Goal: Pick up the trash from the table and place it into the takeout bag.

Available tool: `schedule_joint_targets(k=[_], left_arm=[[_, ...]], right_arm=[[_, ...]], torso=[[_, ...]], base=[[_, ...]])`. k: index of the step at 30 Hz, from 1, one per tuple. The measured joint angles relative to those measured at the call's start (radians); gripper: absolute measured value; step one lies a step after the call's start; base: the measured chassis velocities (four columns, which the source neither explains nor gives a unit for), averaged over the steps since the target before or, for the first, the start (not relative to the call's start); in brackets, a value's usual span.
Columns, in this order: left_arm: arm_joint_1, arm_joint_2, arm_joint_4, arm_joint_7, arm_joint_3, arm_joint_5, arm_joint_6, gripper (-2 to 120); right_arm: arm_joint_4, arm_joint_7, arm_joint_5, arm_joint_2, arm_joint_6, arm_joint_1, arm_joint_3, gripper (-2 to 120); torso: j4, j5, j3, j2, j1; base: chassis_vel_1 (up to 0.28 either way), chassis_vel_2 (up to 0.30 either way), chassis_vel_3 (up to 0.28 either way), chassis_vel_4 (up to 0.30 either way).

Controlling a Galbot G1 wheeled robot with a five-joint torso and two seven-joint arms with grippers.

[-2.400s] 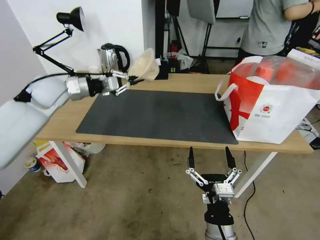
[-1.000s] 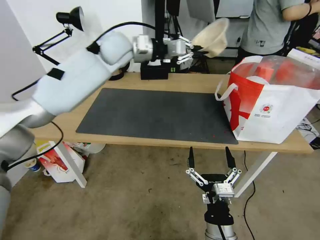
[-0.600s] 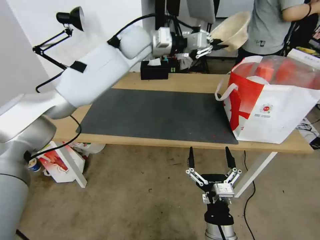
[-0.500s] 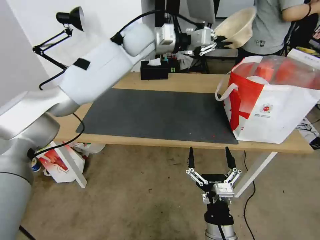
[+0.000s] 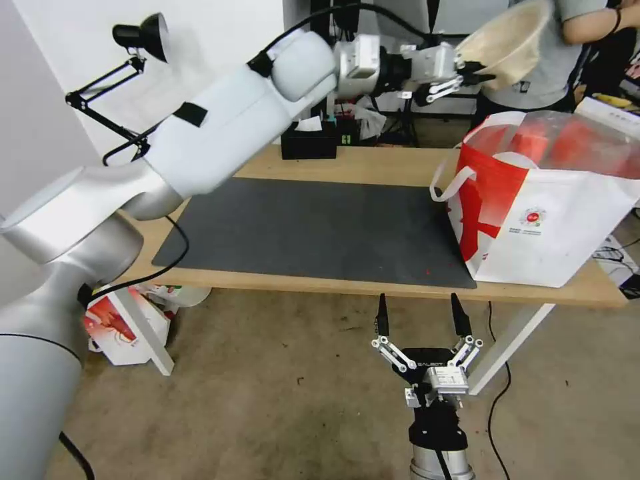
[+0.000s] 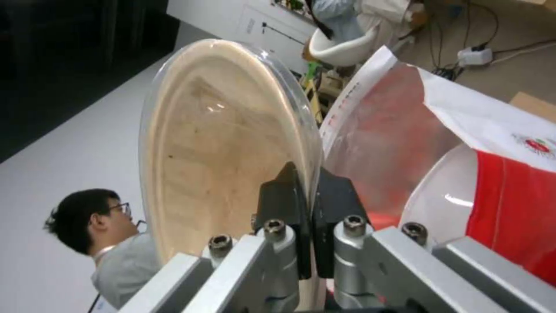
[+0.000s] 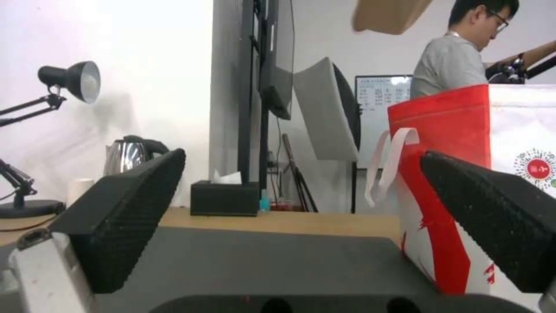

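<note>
My left gripper (image 5: 477,71) is shut on the rim of the beige paper-pulp bowl (image 5: 507,41), holding it tilted in the air just above and behind the takeout bag's near-left corner. The left wrist view shows the two fingers (image 6: 284,195) pinching the bowl's (image 6: 220,143) rim, with the bag's open mouth (image 6: 394,139) beyond it. The takeout bag (image 5: 553,220), white with a red side panel, stands on the right end of the table (image 5: 373,163). Red shapes show inside it. My right gripper (image 5: 419,303) hangs open in front of the table, above its height, facing the bag (image 7: 451,130).
A dark grey mat (image 5: 313,227) covers the tabletop's middle. A black tissue box (image 5: 308,141) and a desk lamp (image 5: 143,37) stand at the back. A person stands behind the bag. A smaller printed bag (image 5: 120,327) sits on the floor by the left table leg.
My left arm has swung the beige bowl from over the table's back left, up and rightward, to above the takeout bag. The right gripper has stayed put.
</note>
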Motion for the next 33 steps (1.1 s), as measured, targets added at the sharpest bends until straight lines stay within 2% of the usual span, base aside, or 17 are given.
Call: schedule_joint_targets(k=[18,26,33], left_arm=[[0.03,-0.181,0.153,0.002,0.007,0.061,-0.062,0],[0.043,-0.202,0.185,0.004,0.008,0.075,-0.073,0],[0.062,-0.239,0.248,0.006,0.006,0.099,-0.098,0]], right_arm=[[0.0,0.0,0.0,0.0,0.0,0.0,0.0,100],[0.0,0.0,0.0,0.0,0.0,0.0,0.0,100],[0.0,0.0,0.0,0.0,0.0,0.0,0.0,100]], torso=[[-0.0002,0.0001,0.0,0.0,0.0],[-0.0001,-0.0001,0.0,0.0,0.0],[0.0,-0.0002,0.0,0.0,0.0]], base=[[0.0,0.0,0.0,0.0],[0.0,0.0,0.0,0.0],[0.0,0.0,0.0,0.0]])
